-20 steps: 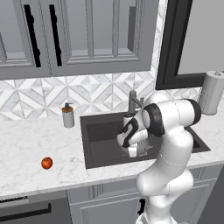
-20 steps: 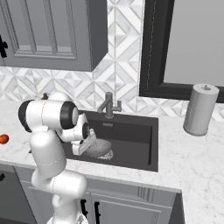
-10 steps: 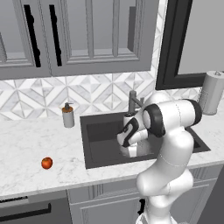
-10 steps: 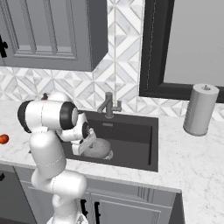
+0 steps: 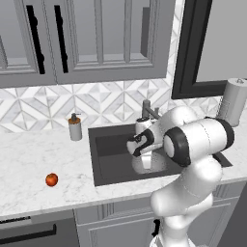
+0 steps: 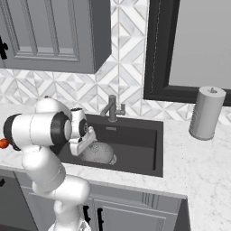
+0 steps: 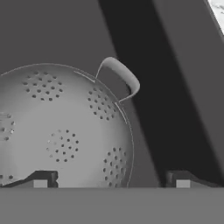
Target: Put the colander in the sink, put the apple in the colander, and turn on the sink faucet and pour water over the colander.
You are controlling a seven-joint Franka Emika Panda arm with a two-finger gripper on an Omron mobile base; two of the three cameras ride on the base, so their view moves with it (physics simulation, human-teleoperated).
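The grey perforated colander (image 7: 65, 131) rests on the floor of the dark sink (image 7: 175, 87), with one loop handle (image 7: 121, 78) pointing away from me. My gripper (image 7: 111, 181) hovers just above its right rim, open, with the fingertips (image 7: 41, 179) far apart and the rim between them. From the base, the colander (image 6: 100, 153) lies in the left half of the sink (image 6: 135, 135), with the gripper (image 6: 85, 143) beside it. The red-orange apple (image 5: 51, 179) sits on the counter left of the sink (image 5: 111, 144). The faucet (image 6: 112, 108) stands behind the basin. No water runs.
A brown-topped soap dispenser (image 5: 75, 127) stands at the sink's back left corner. A paper towel roll (image 6: 205, 113) stands on the counter to the right. Upper cabinets (image 5: 96, 38) hang over the counter. My own arm hides part of the basin.
The arm has drawn back and the hand has risen a little; the colander, tilted before, has settled flat in the sink. The apple has not moved.
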